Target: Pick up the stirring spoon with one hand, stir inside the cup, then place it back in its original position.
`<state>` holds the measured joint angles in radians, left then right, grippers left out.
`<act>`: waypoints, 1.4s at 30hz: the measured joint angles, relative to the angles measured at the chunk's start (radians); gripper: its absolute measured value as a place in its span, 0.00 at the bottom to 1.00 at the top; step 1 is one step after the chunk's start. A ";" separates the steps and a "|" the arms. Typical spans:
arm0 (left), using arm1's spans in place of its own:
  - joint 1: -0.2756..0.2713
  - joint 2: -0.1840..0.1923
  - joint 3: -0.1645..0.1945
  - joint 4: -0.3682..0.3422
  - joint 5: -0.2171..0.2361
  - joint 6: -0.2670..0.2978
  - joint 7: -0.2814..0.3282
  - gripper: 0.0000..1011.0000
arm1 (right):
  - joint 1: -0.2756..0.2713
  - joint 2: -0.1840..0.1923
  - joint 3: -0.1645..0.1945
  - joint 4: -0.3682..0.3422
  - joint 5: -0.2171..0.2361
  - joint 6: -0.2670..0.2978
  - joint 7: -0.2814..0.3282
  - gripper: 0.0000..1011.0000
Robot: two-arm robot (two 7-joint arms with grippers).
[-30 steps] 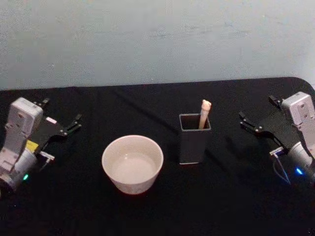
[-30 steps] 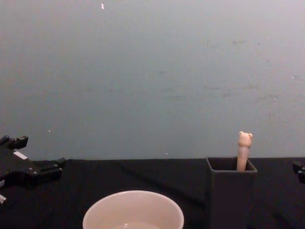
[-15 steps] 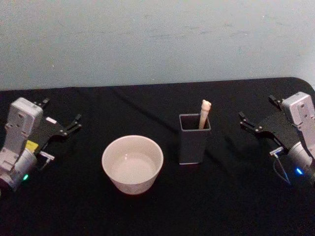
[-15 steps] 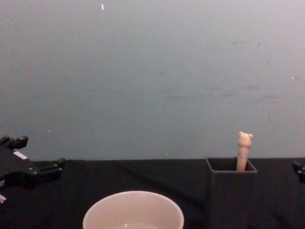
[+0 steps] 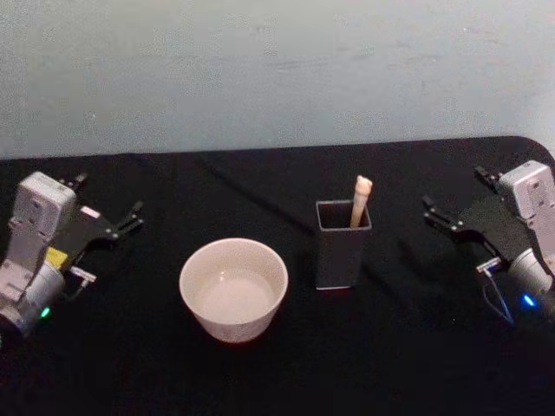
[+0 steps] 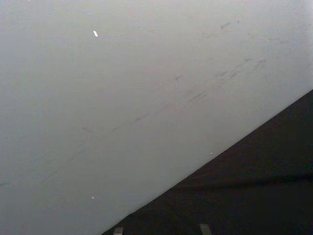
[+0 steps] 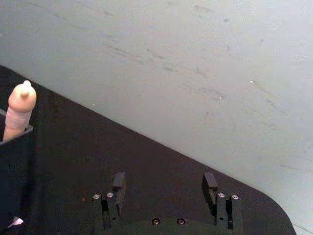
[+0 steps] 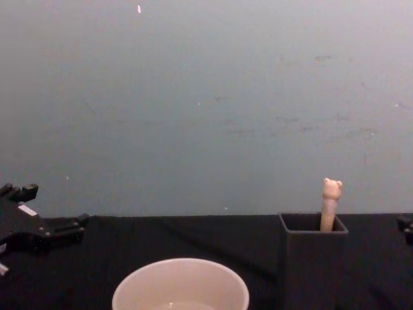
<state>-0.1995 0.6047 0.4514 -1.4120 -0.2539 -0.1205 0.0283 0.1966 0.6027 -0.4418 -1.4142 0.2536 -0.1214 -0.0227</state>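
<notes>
Head view: we find nothing shifted since half a second ago. Nearest us, the cup (image 5: 233, 289) sits on the black table (image 5: 416, 347). Behind it to the right, the stirring spoon (image 5: 360, 198) stands in the dark holder (image 5: 341, 251). The left gripper (image 5: 111, 192) and the right gripper (image 5: 451, 186) hover at the table's sides, claws wide and empty.

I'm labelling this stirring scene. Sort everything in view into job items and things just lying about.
Job items:
stirring spoon, standing in the dark holder
cup
left gripper and right gripper, both open, parked at opposite sides of the table

Just there:
black table
pale wall
</notes>
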 joint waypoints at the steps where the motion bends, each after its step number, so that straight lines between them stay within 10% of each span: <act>1: 0.000 0.000 0.000 0.000 0.000 0.000 0.000 0.99 | -0.001 -0.001 0.003 -0.002 0.000 -0.001 0.003 0.99; 21: 0.000 0.000 0.000 0.000 0.000 0.000 0.000 0.99 | -0.115 0.094 0.117 -0.162 0.236 0.051 0.332 0.99; 31: 0.000 0.000 0.000 0.000 0.000 0.000 0.000 0.99 | -0.134 0.098 0.110 -0.217 0.255 0.067 0.428 0.99; 42: 0.000 0.000 0.000 0.000 0.000 0.000 0.000 0.99 | -0.075 0.022 0.077 -0.186 0.238 0.115 0.470 0.99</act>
<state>-0.1996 0.6047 0.4514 -1.4120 -0.2539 -0.1205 0.0283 0.1215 0.6245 -0.3644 -1.5999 0.4919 -0.0069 0.4472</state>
